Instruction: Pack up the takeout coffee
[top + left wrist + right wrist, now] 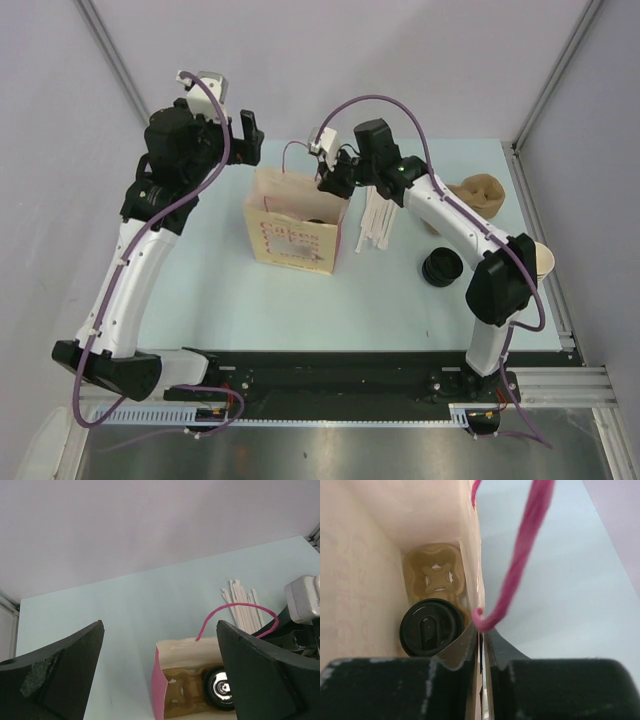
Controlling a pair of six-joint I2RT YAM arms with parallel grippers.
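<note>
The takeout coffee stands inside a kraft paper bag with pink handles. Its black lid shows in the top view, the right wrist view and the left wrist view. It sits in a brown pulp cup carrier at the bag's bottom. My right gripper is shut on the bag's back wall at the rim, just below the pink handle; it also shows in the top view. My left gripper is open and empty, held high behind the bag's left side.
White wrapped straws lie right of the bag. A pile of black lids sits further right. A brown pulp carrier and a stack of lidless cups are at the right edge. Grey walls close off the back and sides.
</note>
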